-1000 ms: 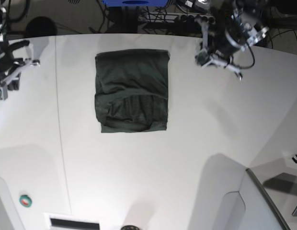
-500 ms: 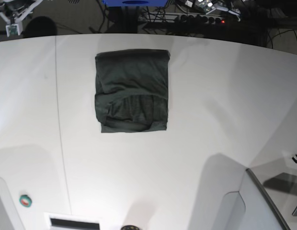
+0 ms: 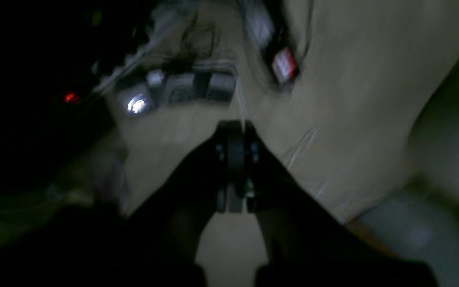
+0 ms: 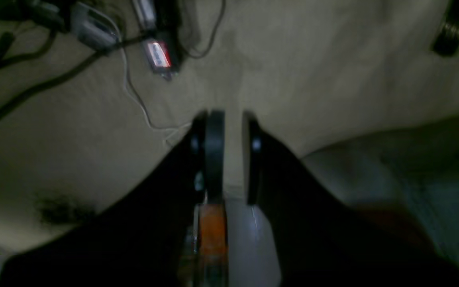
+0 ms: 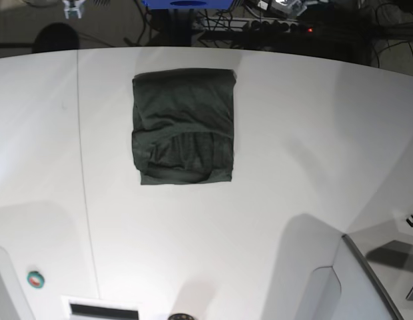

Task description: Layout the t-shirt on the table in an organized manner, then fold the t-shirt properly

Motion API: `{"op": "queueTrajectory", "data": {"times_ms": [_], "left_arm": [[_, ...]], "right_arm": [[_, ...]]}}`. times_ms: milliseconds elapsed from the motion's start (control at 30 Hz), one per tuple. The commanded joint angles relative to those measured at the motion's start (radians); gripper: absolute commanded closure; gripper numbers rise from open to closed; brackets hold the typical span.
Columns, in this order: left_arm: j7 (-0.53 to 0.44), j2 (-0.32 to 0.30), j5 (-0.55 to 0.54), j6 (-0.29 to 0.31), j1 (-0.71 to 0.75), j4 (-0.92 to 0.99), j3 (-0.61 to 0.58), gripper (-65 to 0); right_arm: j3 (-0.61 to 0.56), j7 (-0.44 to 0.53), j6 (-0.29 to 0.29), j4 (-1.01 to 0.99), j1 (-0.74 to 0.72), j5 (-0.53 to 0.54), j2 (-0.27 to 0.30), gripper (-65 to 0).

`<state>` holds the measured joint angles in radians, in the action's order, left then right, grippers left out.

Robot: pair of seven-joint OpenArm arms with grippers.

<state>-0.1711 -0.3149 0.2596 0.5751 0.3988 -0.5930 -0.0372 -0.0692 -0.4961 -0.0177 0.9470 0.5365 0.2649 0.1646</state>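
The dark green t-shirt (image 5: 183, 125) lies folded into a neat rectangle on the white table (image 5: 293, 153), toward the far middle. Neither gripper is near it. Both arms are drawn back past the far edge: only a bit of the right arm (image 5: 73, 8) and of the left arm (image 5: 290, 5) shows at the top of the base view. In the left wrist view my left gripper (image 3: 235, 125) has its jaws closed together, empty, over the floor. In the right wrist view my right gripper (image 4: 229, 119) has a narrow gap between its jaws, empty, also over the floor.
A thin dark seam (image 5: 83, 187) runs down the table's left part. A green and red button (image 5: 35, 280) sits at the near left. A grey structure (image 5: 366, 280) stands at the near right. A power strip and cables (image 5: 260, 27) lie behind the far edge.
Both arms have pulled back from the table's far corners and almost left the base view. The folded t-shirt has not moved.
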Motion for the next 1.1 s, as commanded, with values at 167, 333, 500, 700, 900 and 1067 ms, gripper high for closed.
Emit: {"op": "queueTrajectory", "data": {"times_ms": [167,333,500,700,900,1067], "left_arm": [[-0.25,0.055,0.011,0.006,-0.234,0.54,0.007,0.0],[-0.287,0.145,0.019,-0.218,-0.243,0.54,0.001,0.0],[-0.282,0.211,0.02,-0.422,-0.243,0.54,0.0,0.0],[-0.282,0.253,0.02,-0.435,-0.229,0.54,0.001,0.0],[-0.282,0.248,0.02,-0.435,-0.238,0.54,0.001,0.0],[-0.282,0.225,0.02,-0.435,-0.228,0.542,0.0,0.0]], "right_arm": [[-0.255,0.727,-0.008,-0.871,-0.342,-0.005,-0.053,-7.8],[-0.401,1.12,-0.012,-0.947,-0.358,-0.003,-0.089,-8.0],[-0.447,1.077,-0.012,-0.9,-0.301,-0.003,-0.066,-8.0],[-0.438,1.077,-0.012,-0.862,-0.276,-0.002,-0.021,-8.0],[-0.438,1.077,-0.012,-0.845,-0.283,-0.002,-0.02,-8.0],[-0.438,1.077,-0.012,-0.845,-0.283,-0.002,-0.02,-8.0]]}}
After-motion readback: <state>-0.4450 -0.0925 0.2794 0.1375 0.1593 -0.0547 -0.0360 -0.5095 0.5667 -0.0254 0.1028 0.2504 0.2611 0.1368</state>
